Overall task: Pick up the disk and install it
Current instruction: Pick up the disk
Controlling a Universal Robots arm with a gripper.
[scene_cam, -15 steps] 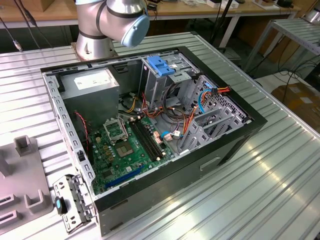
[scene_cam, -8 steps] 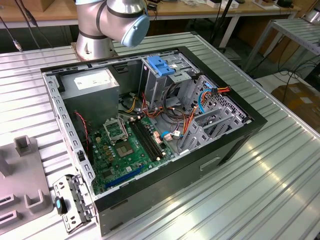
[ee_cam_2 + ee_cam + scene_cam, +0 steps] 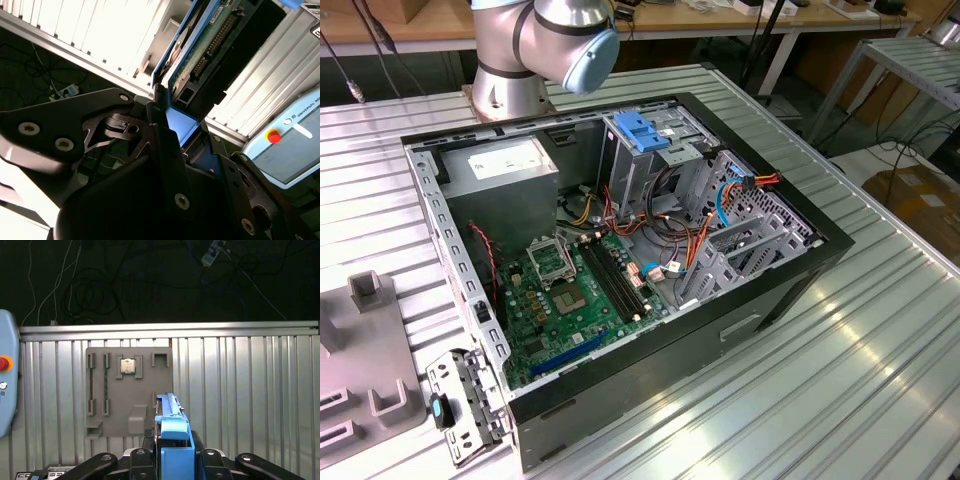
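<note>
While clamped on the disk (image 3: 169, 407), press the gripper (image 3: 172, 460) evenly on both blue rails (image 3: 175, 431), avoiding any tilt.

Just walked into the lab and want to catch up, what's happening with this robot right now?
The arm's hand is shut on the disk, holding it edge-on in the air above the ribbed metal table, near a grey parts tray. The open computer case sits on that table in the exterior view; the disk is not yet in it.
</note>
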